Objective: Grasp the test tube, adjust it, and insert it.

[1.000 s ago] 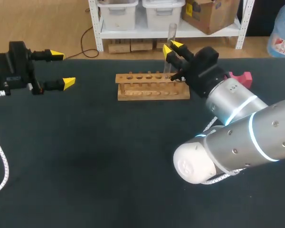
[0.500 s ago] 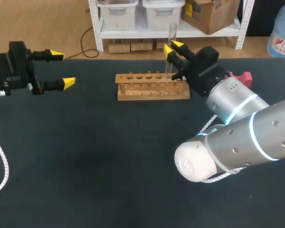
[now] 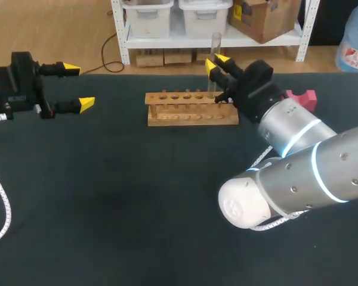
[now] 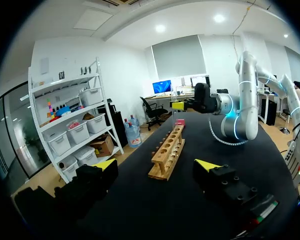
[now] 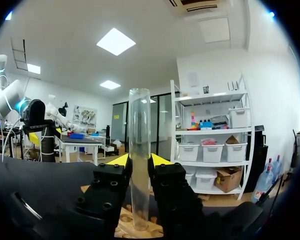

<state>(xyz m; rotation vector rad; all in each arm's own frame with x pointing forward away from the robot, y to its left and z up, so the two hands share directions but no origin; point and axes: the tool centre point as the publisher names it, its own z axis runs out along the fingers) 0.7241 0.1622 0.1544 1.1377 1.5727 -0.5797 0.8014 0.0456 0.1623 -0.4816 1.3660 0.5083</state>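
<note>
The test tube [image 5: 139,150] stands upright, pinched between the right jaws over the right end of the wooden rack [image 3: 191,110]; the left jaws hang spread and empty, well apart above the tabletop [image 3: 107,196]. If its foot comes down off a hole's centre, it would likely catch the wooden rim and tilt, slide in the smooth pinch, or crack.

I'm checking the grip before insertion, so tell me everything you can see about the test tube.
The test tube is a clear, empty-looking cylinder, seemingly glass, with an open top rim. It stands upright, clamped near its middle between the yellow-tipped fingers of the right gripper. Its lower end hangs at the wooden rack, near the rack's right end; whether it has entered a hole is unclear.
</note>
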